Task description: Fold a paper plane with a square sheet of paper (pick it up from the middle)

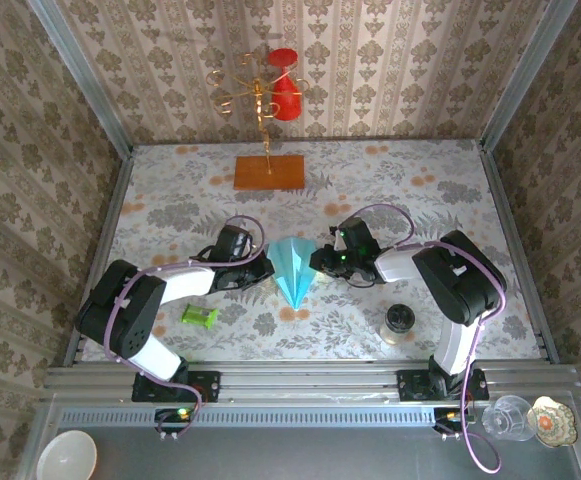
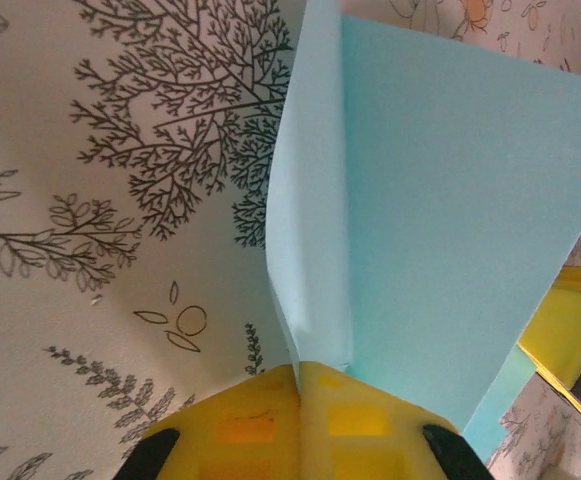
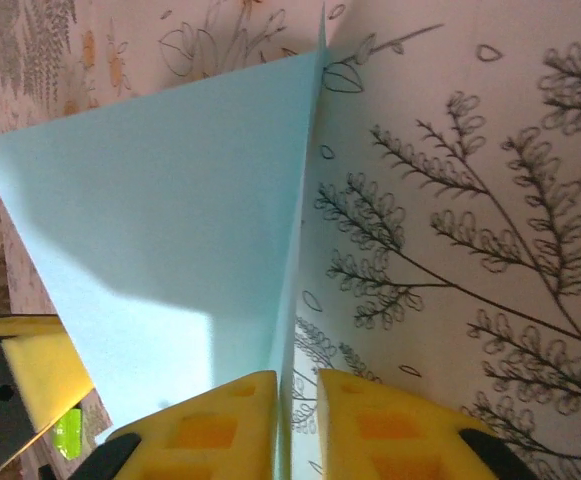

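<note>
The square sheet of paper is folded into a light-blue paper plane [image 1: 293,268] on the flowered table, its nose pointing toward the arms. My left gripper [image 1: 259,270] is at its left edge. In the left wrist view, the yellow pads of the left gripper [image 2: 298,372] are shut on a folded edge of the paper plane [image 2: 440,230]. My right gripper [image 1: 321,262] is at the right edge. In the right wrist view, the pads of the right gripper [image 3: 297,380] stand slightly apart, with the thin edge of the paper plane [image 3: 170,220] in the gap, against the left pad.
An orange wooden board [image 1: 269,172] lies at the back under a gold stand with a red goblet [image 1: 270,85]. A green packet [image 1: 199,317] lies near the left arm, and a dark-lidded jar [image 1: 399,322] stands near the right arm. A white bowl [image 1: 67,456] and a glass [image 1: 510,415] sit on the front shelf.
</note>
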Robot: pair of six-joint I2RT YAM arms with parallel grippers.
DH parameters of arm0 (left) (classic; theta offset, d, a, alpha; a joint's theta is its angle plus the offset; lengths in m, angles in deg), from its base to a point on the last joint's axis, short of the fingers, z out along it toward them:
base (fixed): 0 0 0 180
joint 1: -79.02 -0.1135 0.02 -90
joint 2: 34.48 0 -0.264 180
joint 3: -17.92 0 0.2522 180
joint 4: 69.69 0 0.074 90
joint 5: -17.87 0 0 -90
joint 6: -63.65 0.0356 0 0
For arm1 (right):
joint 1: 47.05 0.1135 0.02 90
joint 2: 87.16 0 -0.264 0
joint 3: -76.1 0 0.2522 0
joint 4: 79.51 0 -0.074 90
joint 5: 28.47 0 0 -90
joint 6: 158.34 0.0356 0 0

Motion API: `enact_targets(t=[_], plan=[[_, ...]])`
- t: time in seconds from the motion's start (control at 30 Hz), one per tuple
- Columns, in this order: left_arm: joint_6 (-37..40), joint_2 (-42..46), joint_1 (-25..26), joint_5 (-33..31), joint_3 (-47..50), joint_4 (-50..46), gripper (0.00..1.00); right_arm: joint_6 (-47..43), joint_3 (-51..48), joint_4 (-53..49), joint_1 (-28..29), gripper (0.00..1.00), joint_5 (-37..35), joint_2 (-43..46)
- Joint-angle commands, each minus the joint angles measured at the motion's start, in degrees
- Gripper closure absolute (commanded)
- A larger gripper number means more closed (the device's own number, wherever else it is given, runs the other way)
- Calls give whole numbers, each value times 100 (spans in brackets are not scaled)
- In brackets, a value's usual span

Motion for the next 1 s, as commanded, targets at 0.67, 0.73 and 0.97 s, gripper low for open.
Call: enact_targets(t=[0.67, 0.73, 0.97], plan=[[-159, 554, 117, -518, -52, -532, 72, -194, 211, -406, -92, 94, 47, 6], [-146, 845, 203, -662, -56, -700, 67, -178, 235, -391, -74, 94, 78, -3], [-258, 1509, 685, -998, 65, -956, 56, -152, 284, -378, -34, 93, 105, -23]])
